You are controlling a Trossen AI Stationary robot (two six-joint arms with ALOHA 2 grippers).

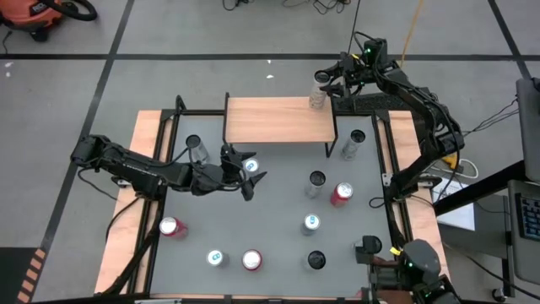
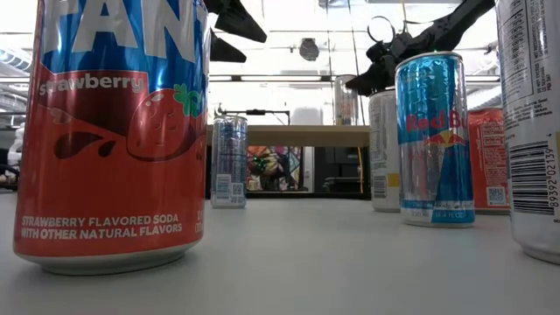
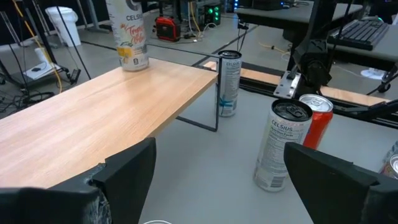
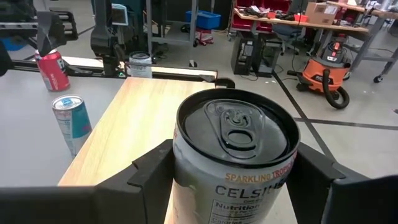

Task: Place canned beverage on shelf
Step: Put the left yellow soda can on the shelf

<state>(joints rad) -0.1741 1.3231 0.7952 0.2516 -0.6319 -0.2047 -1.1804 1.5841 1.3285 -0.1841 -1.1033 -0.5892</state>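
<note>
One Celsius can (image 4: 235,163) sits gripped in the right tool (image 1: 325,84) at the shelf (image 1: 278,120) corner; its base rests on the shelf top. Left tool (image 1: 245,173) hovers open.

The shelf (image 1: 278,120) has a smooth, matt pale wood top on thin black metal legs; the desk (image 1: 270,245) is matt grey; the Celsius can (image 4: 235,162) is glossy metal.

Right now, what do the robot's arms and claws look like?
Both arms are dark, jointed and chunky. The left gripper and right gripper each end in two flat black fingers. A small green light glows near the right arm's wrist.
</note>
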